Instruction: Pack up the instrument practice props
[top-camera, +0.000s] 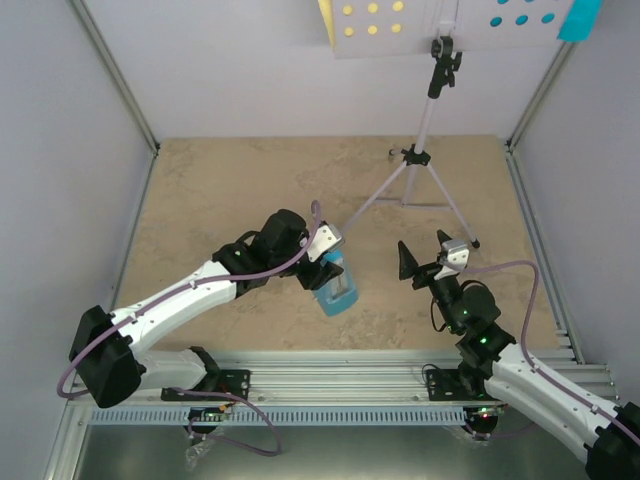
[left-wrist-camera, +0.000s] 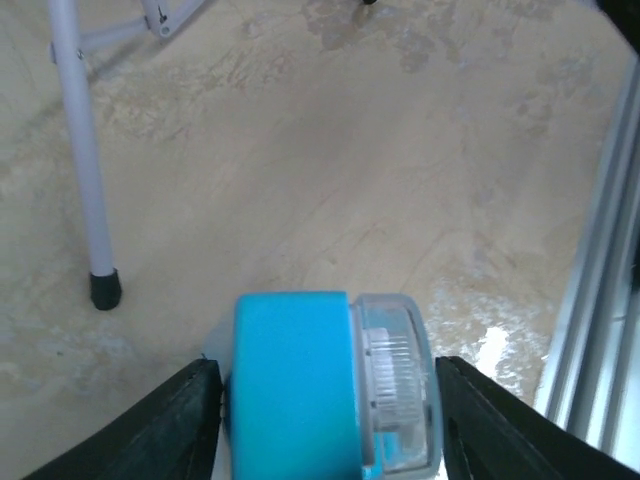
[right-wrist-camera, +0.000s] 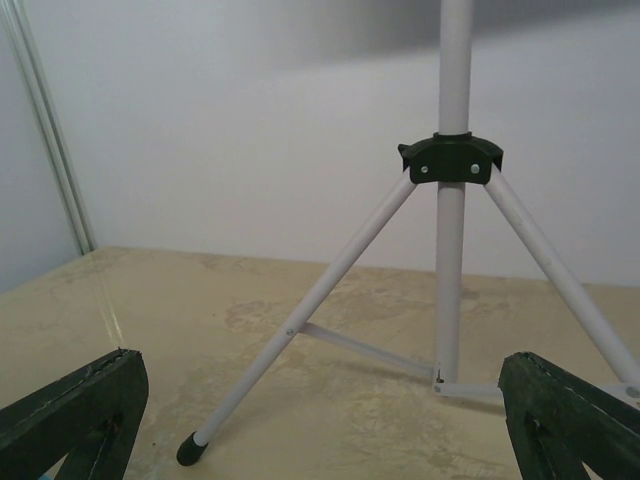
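Note:
The small blue metronome (top-camera: 335, 285) with its clear front is tilted between the fingers of my left gripper (top-camera: 330, 268), near the middle front of the floor. In the left wrist view both black fingers (left-wrist-camera: 180, 425) press its sides (left-wrist-camera: 295, 385). The pale lilac tripod music stand (top-camera: 415, 157) stands at the back right. Its round-holed desk (top-camera: 440, 25) is at the top edge, with a yellow sheet (top-camera: 326, 20) and a cyan sheet (top-camera: 580, 18) showing behind it. My right gripper (top-camera: 425, 255) is open and empty, facing the stand's legs (right-wrist-camera: 452, 160) from a short way off.
Grey walls close in the beige floor (top-camera: 230, 200) on the left, back and right. A slotted metal rail (top-camera: 400, 385) runs along the front edge and shows in the left wrist view (left-wrist-camera: 600, 300). A stand leg's black foot (left-wrist-camera: 104, 288) rests just behind the metronome.

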